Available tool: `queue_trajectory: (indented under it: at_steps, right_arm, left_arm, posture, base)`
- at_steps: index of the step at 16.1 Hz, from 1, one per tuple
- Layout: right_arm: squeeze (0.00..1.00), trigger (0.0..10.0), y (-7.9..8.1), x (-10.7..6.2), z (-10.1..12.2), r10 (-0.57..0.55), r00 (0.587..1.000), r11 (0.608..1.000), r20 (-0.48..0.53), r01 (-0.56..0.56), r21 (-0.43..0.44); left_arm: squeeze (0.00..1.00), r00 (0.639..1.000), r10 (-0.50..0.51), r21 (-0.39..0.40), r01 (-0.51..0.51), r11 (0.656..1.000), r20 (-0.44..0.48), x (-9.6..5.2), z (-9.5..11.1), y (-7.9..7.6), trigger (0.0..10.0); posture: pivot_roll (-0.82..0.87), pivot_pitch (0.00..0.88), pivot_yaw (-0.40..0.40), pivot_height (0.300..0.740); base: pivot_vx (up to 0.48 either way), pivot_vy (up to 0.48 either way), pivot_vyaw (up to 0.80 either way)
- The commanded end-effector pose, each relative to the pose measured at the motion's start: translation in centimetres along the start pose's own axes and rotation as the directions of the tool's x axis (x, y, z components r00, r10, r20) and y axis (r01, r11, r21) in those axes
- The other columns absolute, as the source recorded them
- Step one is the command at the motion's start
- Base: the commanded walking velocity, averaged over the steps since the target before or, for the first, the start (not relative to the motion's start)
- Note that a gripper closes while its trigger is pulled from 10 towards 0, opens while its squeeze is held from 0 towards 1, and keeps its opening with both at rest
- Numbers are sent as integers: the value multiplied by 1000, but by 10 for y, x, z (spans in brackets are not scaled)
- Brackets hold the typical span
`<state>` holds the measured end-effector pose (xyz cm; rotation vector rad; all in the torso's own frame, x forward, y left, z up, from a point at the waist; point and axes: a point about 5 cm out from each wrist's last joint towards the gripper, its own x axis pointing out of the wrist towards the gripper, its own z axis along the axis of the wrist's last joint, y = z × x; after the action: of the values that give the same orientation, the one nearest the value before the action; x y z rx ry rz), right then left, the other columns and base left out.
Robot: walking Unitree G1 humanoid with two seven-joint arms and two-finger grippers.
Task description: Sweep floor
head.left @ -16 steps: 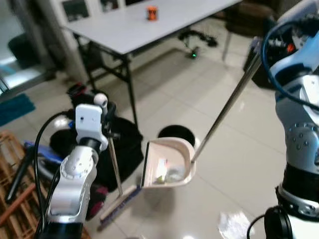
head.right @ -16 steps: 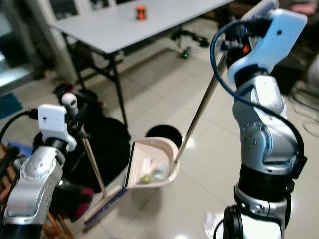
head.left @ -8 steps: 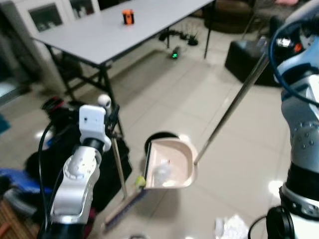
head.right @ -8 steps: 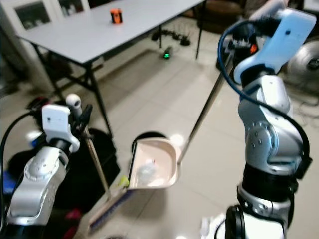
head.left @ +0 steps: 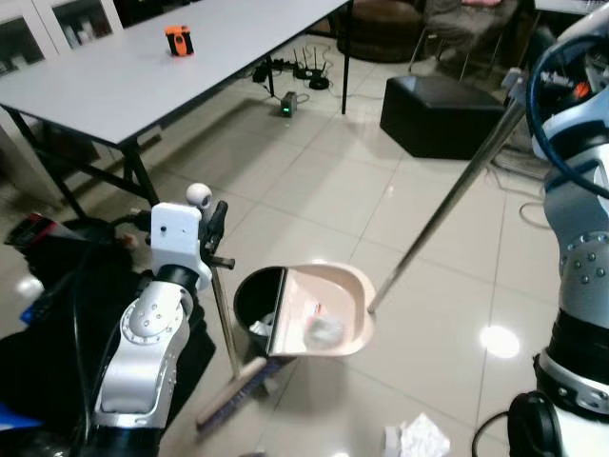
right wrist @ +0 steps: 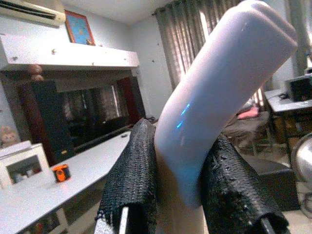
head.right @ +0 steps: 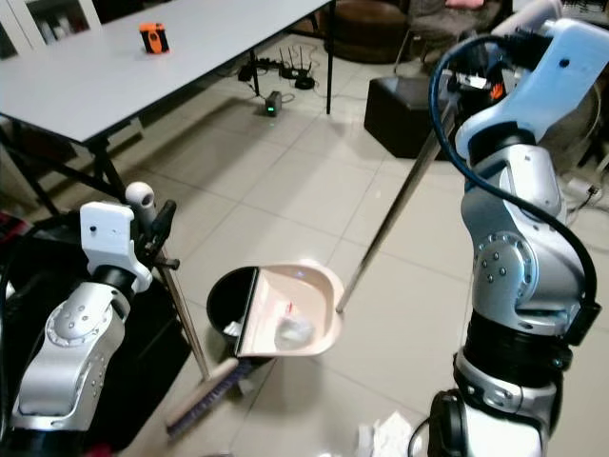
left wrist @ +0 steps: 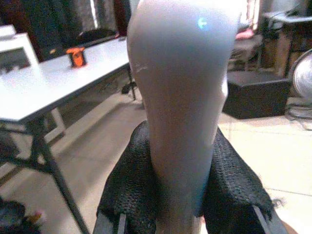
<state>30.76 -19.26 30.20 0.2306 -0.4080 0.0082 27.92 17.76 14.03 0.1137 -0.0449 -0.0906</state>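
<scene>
I've got the right gripper (right wrist: pixel 178 195) clamped on the grip of the beige plastic long-handled dustpan (head.left: pixel 328 309), which is tilted beside the round black bin (head.left: pixel 255 300) w/ crumpled litter in it. Left gripper (left wrist: pixel 181 190) is closed round the metal-handled broom (head.left: pixel 228 367), bristles on the tile floor (head.left: pixel 314 181). Both prob light, stiff, smooth-handled, so I hold high at the ends. White paper wad (head.left: pixel 416 440) lies nearby.

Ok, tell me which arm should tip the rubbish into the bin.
Right. The right gripper is shut on the dustpan handle, and the loaded dustpan already hangs at the black bin. The left gripper holds the broom, which carries no rubbish.
</scene>
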Motion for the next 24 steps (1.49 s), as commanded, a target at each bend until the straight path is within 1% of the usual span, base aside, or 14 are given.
queue_trajectory:
  at_steps: [1,3,5,9,11,13,15,17,18,20,21,22,23,24]
  right_arm:
    - [0,10000,7,2,12,30,998,999,62,-31,30]
    - [0,10000,6,3,13,32,997,999,70,-34,29]
    - [0,10000,8,5,12,41,996,999,84,-43,18]
    - [0,10000,17,12,7,60,986,998,154,-59,-11]
    - [0,10000,19,17,0,40,984,999,174,-40,-6]
    - [0,10000,16,28,-13,-28,974,999,224,34,-24]
    - [0,10000,18,34,-19,-38,969,998,244,47,-32]
    - [0,10000,27,47,-32,-17,961,1000,276,22,-15]
    - [0,10000,29,50,-35,-7,959,1000,282,11,-15]
    - [0,10000,43,59,-40,64,951,998,303,-55,-36]
    - [0,10000,48,62,-41,89,948,996,306,-78,-48]
    - [0,10000,56,65,-41,131,938,991,322,-115,-71]
    - [0,10000,65,70,-41,163,930,987,329,-147,-71]
    - [0,10000,71,73,-39,170,925,985,339,-157,-66]
  left_arm:
    - [0,999,16,38,-18,999,46,2,11,6,10000]
    - [0,999,26,49,-28,998,40,0,10,8,10000]
    - [0,999,42,74,-44,996,20,-4,5,13,10000]
    - [0,998,59,126,-56,990,-18,-16,-5,23,10000]
    - [0,997,76,138,-71,988,-30,-23,-9,27,10000]
    - [0,993,100,146,-90,985,-62,-33,-13,31,10000]
    - [0,992,108,151,-97,984,-69,-37,-14,33,10000]
    - [0,988,128,169,-112,979,-84,-52,-12,37,10000]
    - [0,987,134,173,-117,978,-87,-55,-12,39,10000]
    - [0,981,164,192,-142,971,-103,-71,-8,46,10000]
    - [0,979,173,199,-149,969,-109,-75,-7,48,10000]
    - [0,976,183,208,-155,966,-120,-82,-6,51,10000]
    - [0,972,195,213,-165,963,-129,-88,-4,54,10000]
    - [0,971,201,215,-170,962,-130,-91,-2,55,10000]
  posture:
    - [-64,3,49,740]
    - [-62,1,50,740]
    - [-56,0,50,740]
    - [-38,0,43,740]
    - [-25,1,39,740]
    - [4,20,32,740]
    - [21,38,27,740]
    - [67,82,12,740]
    - [78,91,7,740]
    - [122,130,-12,740]
    - [134,145,-18,740]
    - [144,159,-21,740]
    - [152,173,-25,740]
    - [163,188,-32,740]
  base:
    - [375,0,0]
    - [171,0,0]
    - [0,0,0]
    - [0,0,0]
    - [0,0,0]
    - [0,0,0]
    - [0,0,0]
    - [0,0,0]
    - [0,0,0]
    - [0,0,0]
    - [0,0,0]
    - [0,0,0]
    - [0,0,0]
    - [0,0,0]
